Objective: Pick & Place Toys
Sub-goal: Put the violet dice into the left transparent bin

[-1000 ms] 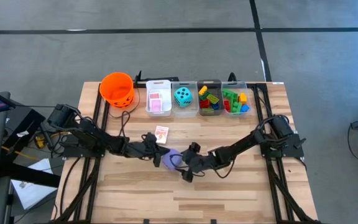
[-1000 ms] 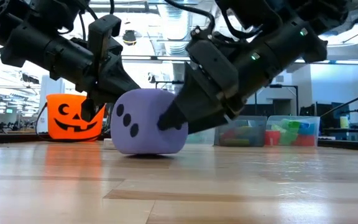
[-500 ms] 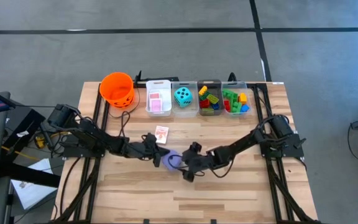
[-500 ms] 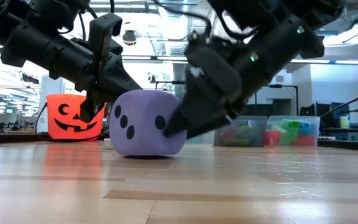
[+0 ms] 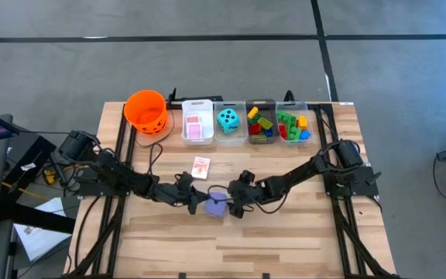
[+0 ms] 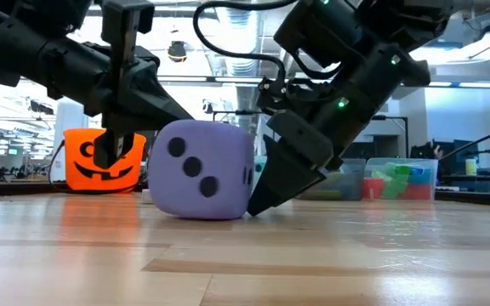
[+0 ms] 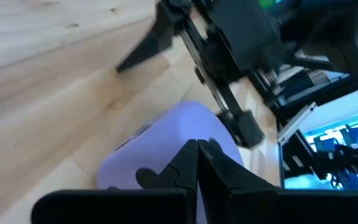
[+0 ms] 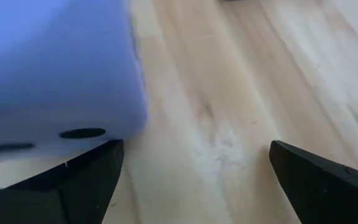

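The purple dice (image 5: 216,207) sits on the tabletop (image 5: 285,240), near the middle, and it is not lifted. In the low view its three black dots face the camera.

The right end effector (image 5: 235,208) is just beside the dice. Its fingers (image 8: 319,180) are spread wide, and the dice sits at one finger, not between the two. The left end effector (image 5: 197,204) is on the other side of the dice. In the left wrist view its fingers (image 7: 201,165) are squeezed together with nothing between them, and the dice lies right under them.

It looks like the step is getting hold of the purple dice. No arm has it yet. Next, I think one end effector must get its fingers on both sides of the dice, close on it, and lift it to a bin.

Now the count. There are two dice: the purple one here and a teal dice (image 5: 228,118) already in a bin. One pack of playing cards (image 5: 200,167) lies on the tabletop, well apart from the bins. More pink cards (image 5: 194,125) are in the white bin (image 5: 197,104), but I cannot tell how many. Two bins hold bricks (image 5: 260,126), too many to count. There are four bins in a row, and one orange bucket (image 5: 145,110) beside them.
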Available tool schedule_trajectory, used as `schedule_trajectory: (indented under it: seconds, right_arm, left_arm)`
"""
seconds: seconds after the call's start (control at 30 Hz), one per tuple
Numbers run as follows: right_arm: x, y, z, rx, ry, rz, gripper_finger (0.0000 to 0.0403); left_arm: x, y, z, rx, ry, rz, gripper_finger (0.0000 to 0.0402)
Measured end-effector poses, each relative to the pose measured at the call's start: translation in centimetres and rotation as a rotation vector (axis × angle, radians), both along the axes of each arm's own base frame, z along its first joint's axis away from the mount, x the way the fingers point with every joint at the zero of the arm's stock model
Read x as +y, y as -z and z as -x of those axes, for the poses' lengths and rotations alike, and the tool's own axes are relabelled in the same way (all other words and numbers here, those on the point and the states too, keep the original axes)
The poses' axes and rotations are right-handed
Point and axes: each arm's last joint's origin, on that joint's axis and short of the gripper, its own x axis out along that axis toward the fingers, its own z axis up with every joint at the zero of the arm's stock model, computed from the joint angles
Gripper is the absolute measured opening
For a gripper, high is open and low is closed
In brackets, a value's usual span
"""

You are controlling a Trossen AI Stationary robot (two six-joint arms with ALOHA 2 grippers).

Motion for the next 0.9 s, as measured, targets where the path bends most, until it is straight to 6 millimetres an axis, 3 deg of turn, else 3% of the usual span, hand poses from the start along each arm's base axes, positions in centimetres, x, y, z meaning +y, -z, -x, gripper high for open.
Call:
schedule_trajectory:
  seconds: [0.33,0.53,0.9]
  right_arm:
    - [-0.7,0.0,0.2,0.082,-0.08,0.07,0.0395]
    - [-0.5,0.3,1.0,0.191,-0.138,0.015,0.0395]
    - [1.8,-2.7,2.3,0.154,-0.32,-0.104,0.0395]
  left_arm:
    - [-0.5,0.0,0.2,-0.002,0.01,0.003,0.0]
    - [-0.5,0.0,0.2,0.001,0.009,0.002,0.0]
    - [-0.4,0.0,0.2,0.003,0.006,0.0,0.0]
